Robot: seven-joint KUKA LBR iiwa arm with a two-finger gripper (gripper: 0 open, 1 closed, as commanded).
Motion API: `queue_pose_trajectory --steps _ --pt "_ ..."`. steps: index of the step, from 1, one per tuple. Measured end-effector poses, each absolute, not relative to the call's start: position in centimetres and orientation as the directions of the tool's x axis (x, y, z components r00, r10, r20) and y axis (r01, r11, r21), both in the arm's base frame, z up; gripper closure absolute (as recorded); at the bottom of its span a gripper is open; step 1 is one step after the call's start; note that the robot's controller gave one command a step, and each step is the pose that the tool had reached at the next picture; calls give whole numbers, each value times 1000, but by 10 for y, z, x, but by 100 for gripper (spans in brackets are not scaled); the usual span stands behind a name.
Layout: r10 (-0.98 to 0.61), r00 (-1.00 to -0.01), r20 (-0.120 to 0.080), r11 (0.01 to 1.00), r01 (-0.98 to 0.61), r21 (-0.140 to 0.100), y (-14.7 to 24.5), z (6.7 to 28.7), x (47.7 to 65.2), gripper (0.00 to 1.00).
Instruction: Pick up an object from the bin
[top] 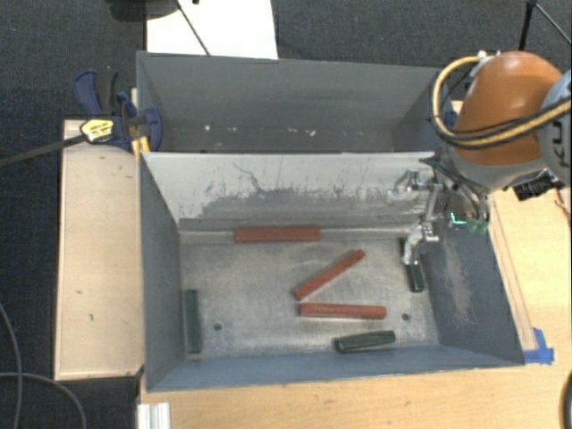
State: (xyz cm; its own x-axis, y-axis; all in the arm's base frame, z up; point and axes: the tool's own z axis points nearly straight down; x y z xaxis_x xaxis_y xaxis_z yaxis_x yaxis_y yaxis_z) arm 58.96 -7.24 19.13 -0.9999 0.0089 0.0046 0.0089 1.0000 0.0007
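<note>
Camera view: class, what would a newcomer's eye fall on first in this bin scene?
The arm's rounded orange cover stands out over the right rim, with the end effector lowered inside, right beside a short dark stick. On the floor of the grey metal bin lie long reddish-brown sticks: one by the back wall, two near the middle.

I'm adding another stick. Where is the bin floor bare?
Barest: the left-centre floor, between the dark green stick along the left wall, the red-brown stick at the back and the slanted red-brown stick. Crowded: centre-right, with the flat red-brown stick, front dark green stick and gripper.
</note>
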Motion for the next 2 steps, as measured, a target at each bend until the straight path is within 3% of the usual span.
queue_pose_trajectory --steps 1,2 --pt "7 -1000 -4 1000 7 0 -72 196 591 0" --pt "-55 -998 -9 998 -55 -1 -61 136 593 0"
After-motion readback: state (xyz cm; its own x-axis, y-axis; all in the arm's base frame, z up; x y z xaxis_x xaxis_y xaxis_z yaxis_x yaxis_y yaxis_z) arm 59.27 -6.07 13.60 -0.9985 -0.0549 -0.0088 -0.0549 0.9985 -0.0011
